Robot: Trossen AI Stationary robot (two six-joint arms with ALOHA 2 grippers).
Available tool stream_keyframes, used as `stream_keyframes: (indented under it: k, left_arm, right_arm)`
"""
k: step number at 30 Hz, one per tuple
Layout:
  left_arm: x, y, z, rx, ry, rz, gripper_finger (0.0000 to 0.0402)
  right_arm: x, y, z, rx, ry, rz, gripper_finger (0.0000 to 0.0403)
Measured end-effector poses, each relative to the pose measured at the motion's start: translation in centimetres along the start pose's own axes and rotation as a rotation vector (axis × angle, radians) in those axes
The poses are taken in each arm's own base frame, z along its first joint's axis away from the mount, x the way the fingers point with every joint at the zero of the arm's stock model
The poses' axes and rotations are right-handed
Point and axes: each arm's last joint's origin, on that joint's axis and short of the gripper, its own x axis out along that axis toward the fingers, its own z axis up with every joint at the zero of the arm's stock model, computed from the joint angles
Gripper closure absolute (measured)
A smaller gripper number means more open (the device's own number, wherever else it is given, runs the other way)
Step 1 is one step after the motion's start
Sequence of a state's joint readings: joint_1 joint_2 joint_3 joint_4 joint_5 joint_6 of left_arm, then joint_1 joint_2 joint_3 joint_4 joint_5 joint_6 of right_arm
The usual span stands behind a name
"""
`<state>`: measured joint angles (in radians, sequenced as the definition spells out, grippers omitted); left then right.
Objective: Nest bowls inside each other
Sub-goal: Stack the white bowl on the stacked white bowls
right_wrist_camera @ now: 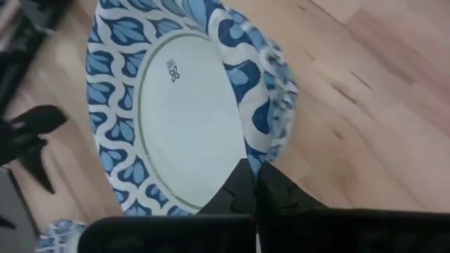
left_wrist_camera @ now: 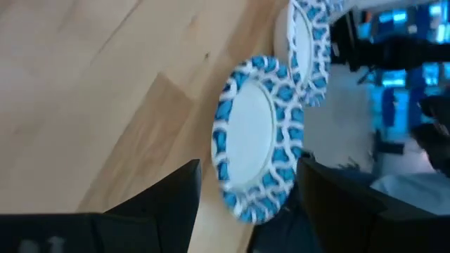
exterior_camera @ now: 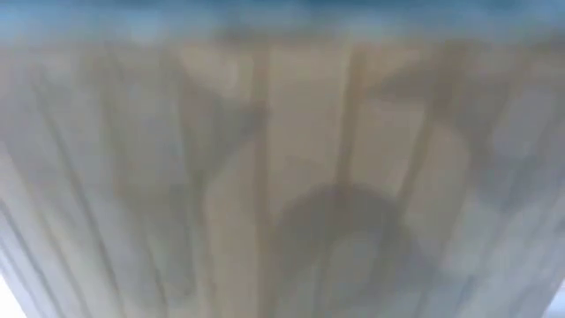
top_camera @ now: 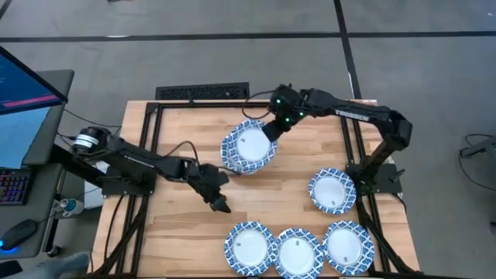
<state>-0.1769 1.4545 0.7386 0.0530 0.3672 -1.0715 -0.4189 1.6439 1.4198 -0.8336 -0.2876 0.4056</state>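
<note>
My right gripper is over the table's far middle, shut on a blue-and-white patterned bowl that shows large in the right wrist view. My left gripper stands open over the table's middle left, touching nothing. Its fingers point toward the near-edge bowl, with another bowl behind it. Three bowls rest on their bases in a row along the near edge. One more bowl rests at the right. My right gripper pinches the bowl's patterned rim between its two fingers, on the rim's far right side. The fingers slant down from the table's far right. The bowl hangs tilted below them and looks lifted off the wood.
Black frame rails run along the table's left and right sides, and a black bar lies at the far edge. A monitor stands off the left side. Bare wood shows at the near left.
</note>
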Motion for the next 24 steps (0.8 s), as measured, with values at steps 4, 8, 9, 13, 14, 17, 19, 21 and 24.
stream_keyframes:
  k: [4, 8, 9, 13, 14, 17, 19, 21, 24]
  left_arm:
    - [1.5, -1.1, -1.1, 0.021, -0.053, 0.041, 0.0175]
    - [2.9, -2.2, -2.1, 0.012, -0.077, 0.061, 0.0175]
    - [3.3, -2.2, -2.4, 0.006, -0.074, 0.074, 0.0175]
    - [5.2, -2.6, -3.3, 0.004, -0.043, 0.103, 0.0175]
    - [5.6, -2.7, -3.4, 0.001, -0.041, 0.105, 0.0175]
    - [6.3, -2.7, -3.7, -0.003, -0.034, 0.121, 0.0175]
    - [6.5, -2.8, -3.6, 0.002, -0.046, 0.114, 0.0175]
    - [6.5, -2.9, -3.5, 0.004, -0.051, 0.109, 0.0175]
    - [6.5, -2.7, -3.5, 0.006, -0.060, 0.132, 0.0175]
  right_arm:
    - [1.0, -0.5, 0.8, -0.028, -0.010, 0.035, 0.0389]
    - [2.1, -0.8, 1.5, -0.035, -0.015, 0.091, 0.0391]
    - [2.2, -1.1, 1.3, -0.024, 0.010, 0.089, 0.0393]
    - [3.4, -1.0, 1.4, -0.026, 0.031, 0.115, 0.0393]
    - [3.7, -1.0, 1.4, -0.025, 0.040, 0.118, 0.0390]
    - [4.3, -1.0, 1.2, -0.021, 0.068, 0.112, 0.0377]
    - [4.9, -0.8, 1.3, -0.029, 0.068, 0.116, 0.0369]
    - [5.1, -0.9, 1.0, -0.024, 0.086, 0.107, 0.0363]
    - [5.2, -0.6, 1.1, -0.036, 0.074, 0.112, 0.0350]
